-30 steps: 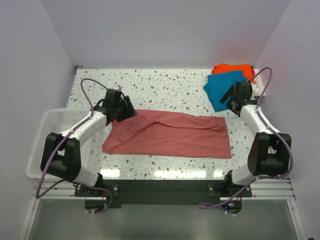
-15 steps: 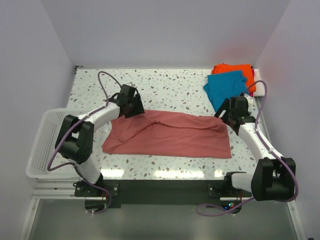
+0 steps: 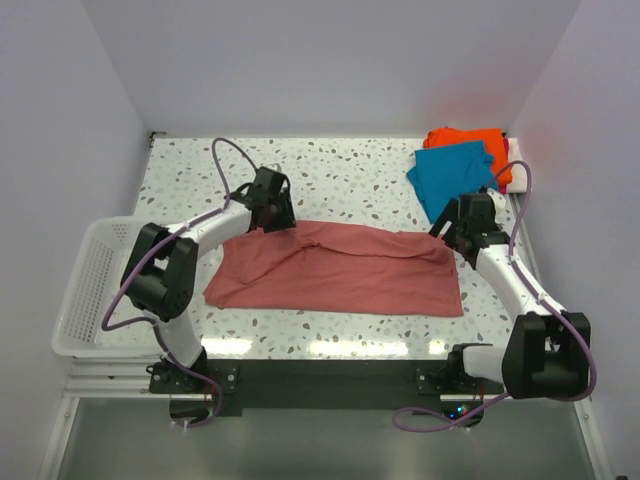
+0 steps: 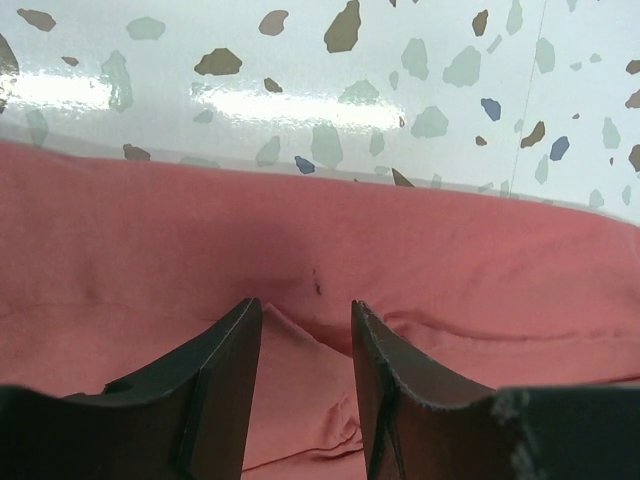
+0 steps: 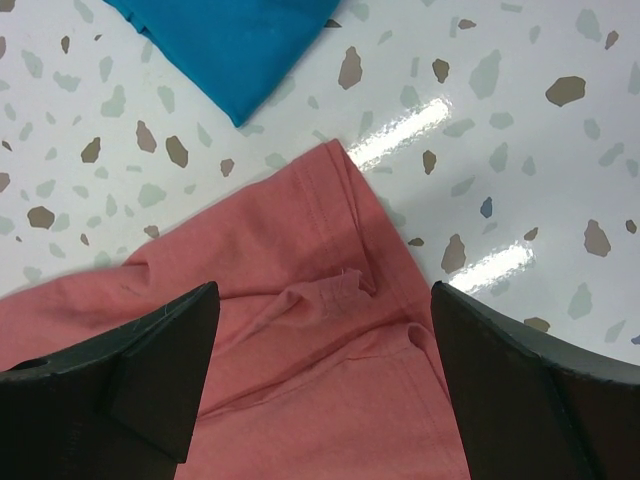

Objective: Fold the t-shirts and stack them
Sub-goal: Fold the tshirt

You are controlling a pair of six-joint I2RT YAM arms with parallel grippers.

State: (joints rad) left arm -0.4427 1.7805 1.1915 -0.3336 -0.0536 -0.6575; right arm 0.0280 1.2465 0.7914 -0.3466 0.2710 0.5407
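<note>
the left claw hangs low with its fingers only narrowly parted, not clenched. a small raised crease of the dusty-red t-shirt lies right between the tips, and the shirt's far edge runs straight across just beyond them. past that edge is bare speckled desk.

the right claw is spread wide and grasps nothing. it hovers over the same shirt's far right corner, where a sleeve hem is bunched, with the cloth spreading back under the fingers. further out, near but apart from that corner, lies the edge of the folded teal-blue t-shirt. in the top view the orange t-shirt lies behind it at the far right of the desk.

the red shirt lies flat mid-desk, its long axis running left to right. both claws sit on its far long edge, the left one toward the left end and the right one at the right end, so each arm is nearer its own end. the fold probably turns on this: with the whole cloth lying on the near side of both claws, the far edge would have to be drawn toward the robot.
</note>
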